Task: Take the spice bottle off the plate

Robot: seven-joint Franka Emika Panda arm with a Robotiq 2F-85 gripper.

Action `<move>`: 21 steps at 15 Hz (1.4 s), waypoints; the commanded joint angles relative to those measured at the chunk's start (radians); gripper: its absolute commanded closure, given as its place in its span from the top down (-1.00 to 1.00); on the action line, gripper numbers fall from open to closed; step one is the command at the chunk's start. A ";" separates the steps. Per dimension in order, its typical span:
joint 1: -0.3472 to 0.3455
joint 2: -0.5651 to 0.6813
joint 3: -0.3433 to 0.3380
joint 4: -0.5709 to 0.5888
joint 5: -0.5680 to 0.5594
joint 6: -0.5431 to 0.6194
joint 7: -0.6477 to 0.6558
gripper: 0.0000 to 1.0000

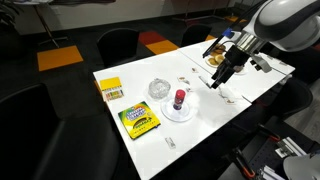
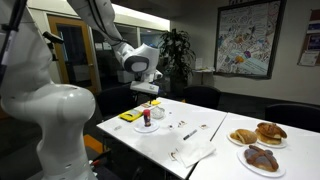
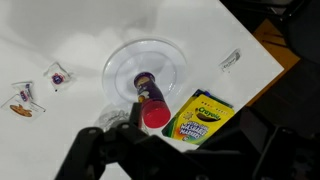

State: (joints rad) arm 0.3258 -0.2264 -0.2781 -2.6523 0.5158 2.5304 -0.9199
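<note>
The spice bottle (image 1: 179,98) has a purple body and a red cap and stands upright on the clear round plate (image 1: 186,114) near the middle of the white table. Both also show in an exterior view, the bottle (image 2: 147,118) on the plate (image 2: 155,129). In the wrist view the bottle (image 3: 148,98) stands on the plate (image 3: 128,56), just ahead of the dark fingers. My gripper (image 1: 221,78) hangs above the table, apart from the bottle, open and empty. It also shows in an exterior view (image 2: 147,93) and in the wrist view (image 3: 175,160).
A green and yellow crayon box (image 1: 139,120) lies beside the plate and shows in the wrist view (image 3: 200,115). A clear glass bowl (image 1: 158,89) and a small yellow box (image 1: 111,90) stand behind. Plates of pastries (image 2: 257,135) sit at one table end. Small wrappers (image 3: 55,75) lie scattered.
</note>
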 commanded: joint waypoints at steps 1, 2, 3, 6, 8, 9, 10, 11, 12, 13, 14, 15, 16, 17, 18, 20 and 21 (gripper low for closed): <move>-0.089 0.158 0.083 0.088 -0.077 0.006 -0.032 1.00; -0.111 0.179 0.106 0.100 -0.122 0.023 -0.020 1.00; -0.130 0.198 0.131 0.117 -0.173 0.034 -0.008 1.00; -0.168 0.245 0.198 0.160 -0.310 0.053 0.053 1.00; -0.180 0.261 0.237 0.184 -0.405 0.053 0.110 1.00; -0.183 0.254 0.252 0.191 -0.421 0.034 0.114 1.00; -0.196 0.230 0.255 0.161 -0.379 0.035 0.101 1.00; -0.196 0.234 0.268 0.170 -0.397 0.033 0.114 1.00; -0.195 0.235 0.274 0.174 -0.401 0.033 0.116 1.00; -0.194 0.235 0.276 0.176 -0.402 0.033 0.116 1.00; -0.196 0.235 0.276 0.176 -0.403 0.033 0.116 1.00; -0.197 0.235 0.276 0.176 -0.404 0.033 0.116 1.00; -0.198 0.235 0.276 0.176 -0.404 0.033 0.116 1.00; -0.195 0.264 0.284 0.186 -0.372 0.064 0.089 1.00; -0.194 0.282 0.294 0.194 -0.357 0.080 0.078 1.00; -0.192 0.316 0.315 0.210 -0.353 0.117 0.067 1.00; -0.193 0.340 0.326 0.222 -0.370 0.129 0.072 1.00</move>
State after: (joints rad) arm 0.1576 0.0311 0.0036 -2.4738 0.1382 2.6073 -0.8146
